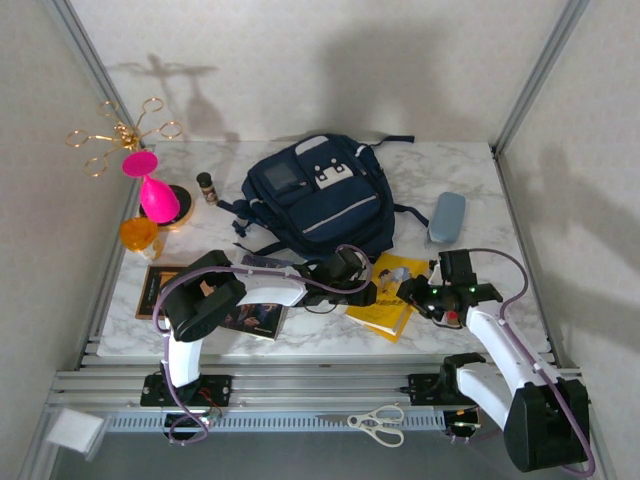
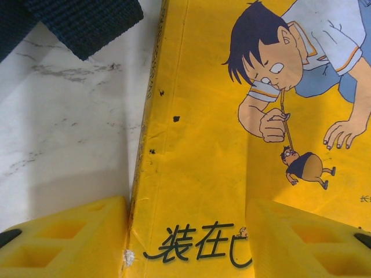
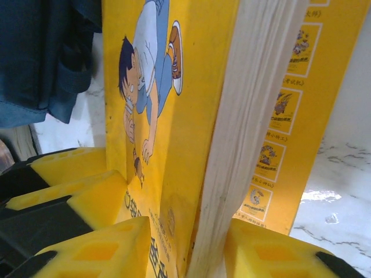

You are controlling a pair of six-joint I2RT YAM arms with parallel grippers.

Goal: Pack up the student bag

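Observation:
The student bag [image 1: 315, 200], navy with grey-white patches, lies flat mid-table; its strap [image 2: 81, 23] and fabric [image 3: 46, 58] show in the wrist views. A yellow comic book [image 1: 385, 298] lies in front of it. My left gripper [image 1: 362, 288] stands open on the book [image 2: 232, 145], one finger [image 2: 64, 237] on the table against the spine, the other [image 2: 307, 240] over the cover. My right gripper [image 1: 420, 297] is closing on the book's far edge: its fingers [image 3: 98, 249] are still apart on either side of the cover and page block [image 3: 249, 127], which stand edge-on between them.
A grey-blue case [image 1: 447, 216] lies right of the bag. At the left stand a pink goblet [image 1: 152, 190], a gold rack [image 1: 120, 135], a small brown bottle [image 1: 207, 186] and an orange cup [image 1: 138, 235]. Dark books [image 1: 158, 290] lie by the left arm. Scissors [image 1: 378, 420] rest on the front rail.

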